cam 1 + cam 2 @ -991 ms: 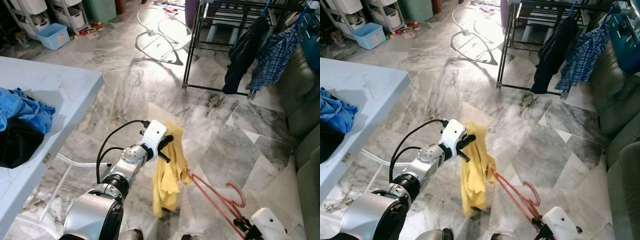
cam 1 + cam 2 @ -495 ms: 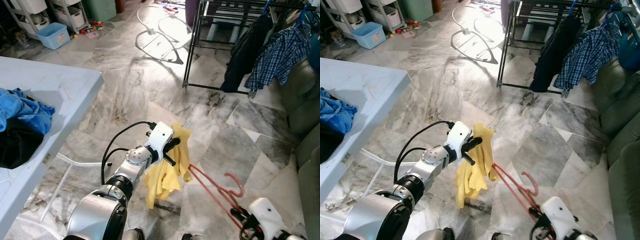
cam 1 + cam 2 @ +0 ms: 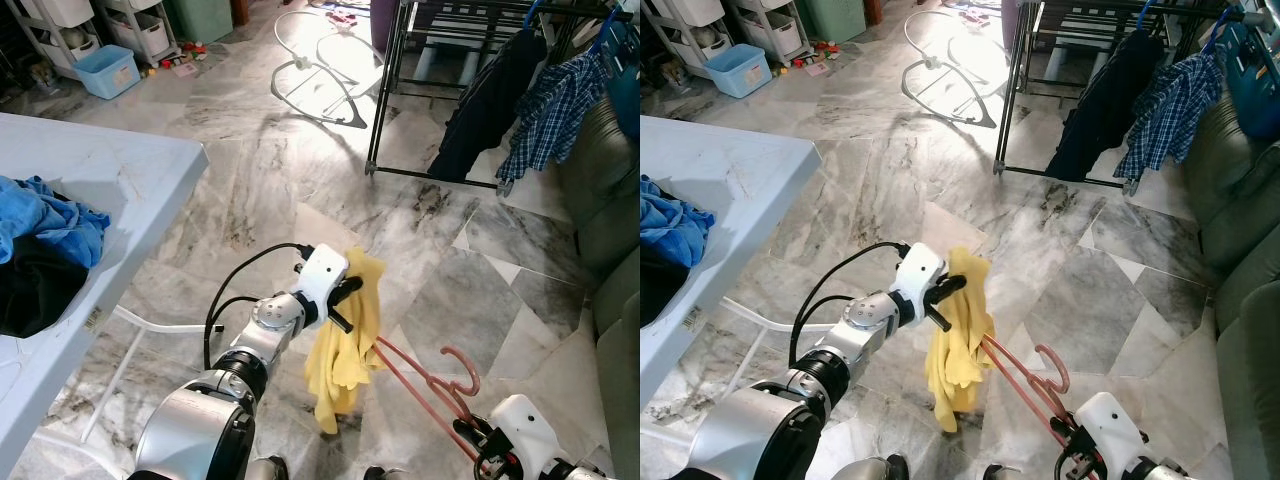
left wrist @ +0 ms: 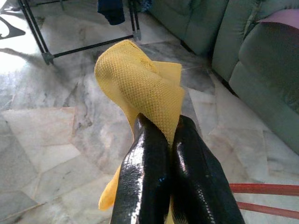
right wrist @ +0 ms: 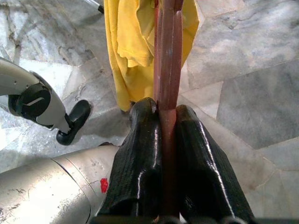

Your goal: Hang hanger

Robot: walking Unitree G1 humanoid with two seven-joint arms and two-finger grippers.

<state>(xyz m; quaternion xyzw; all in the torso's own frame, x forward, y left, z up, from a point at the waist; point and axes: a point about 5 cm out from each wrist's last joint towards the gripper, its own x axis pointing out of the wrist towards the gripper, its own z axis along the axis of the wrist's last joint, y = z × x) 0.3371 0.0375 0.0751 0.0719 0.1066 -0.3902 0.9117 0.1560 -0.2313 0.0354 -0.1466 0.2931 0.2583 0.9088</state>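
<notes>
The left end effector [image 3: 345, 300] is reaching out over the grey marble floor [image 3: 250, 170], its two black fingers [image 4: 145, 172] pressed together and pinching a fold of a yellow mesh cloth garment [image 3: 345, 350], which is hanging down limp from the grip toward the floor. The right end effector [image 5: 162, 116], low at about five o'clock in the left eye view, is clamping its black fingers [image 5: 142, 140] tight on the thin shaft of a reddish-pink plastic hanger [image 3: 430, 375]. The hanger is slanting up from that grip toward ten o'clock, one end touching or tucked into the yellow garment, and its curved hook [image 3: 462, 365] is sticking up just beside the right wrist's white housing [image 3: 525, 420]. At about one o'clock, well apart from both arms, a black metal drying rack [image 3: 400, 90] is standing on the floor, carrying a dark garment [image 3: 480, 110] and a blue checked shirt [image 3: 555, 110]. At nine o'clock a white bench [image 3: 90, 200] is holding a crumpled blue cloth [image 3: 50, 220] beside a black one [image 3: 35, 285]. A grey-green sofa [image 3: 610, 200] is lining the three o'clock edge, and a pale blue plastic bin [image 3: 108, 72] is sitting far off at eleven o'clock.
</notes>
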